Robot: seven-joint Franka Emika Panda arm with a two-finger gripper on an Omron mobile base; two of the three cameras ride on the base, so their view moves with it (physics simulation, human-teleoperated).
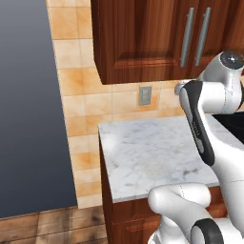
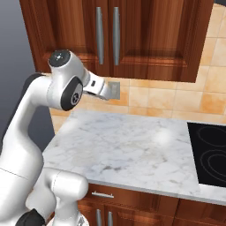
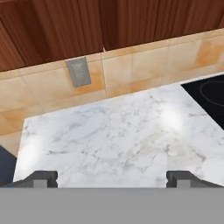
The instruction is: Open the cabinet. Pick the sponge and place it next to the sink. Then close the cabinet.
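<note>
While my gripper (image 3: 112, 178) holds its fingers wide apart at the bottom of the hand view, the marble counter (image 3: 118, 135) lies below, with the cabinet (image 2: 110, 35) doors closed up top.

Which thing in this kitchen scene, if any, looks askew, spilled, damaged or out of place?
Nothing stands out. The cabinet doors are shut and level, the marble counter shows no spill, and the wall outlet and stovetop look intact.

A white marble counter (image 2: 132, 145) with grey veins lies below a tan tiled wall (image 2: 176, 99). A grey wall outlet plate (image 3: 78, 72) sits on that wall above the counter. A glossy black stovetop (image 2: 212, 154) is set in the counter's right end.
</note>
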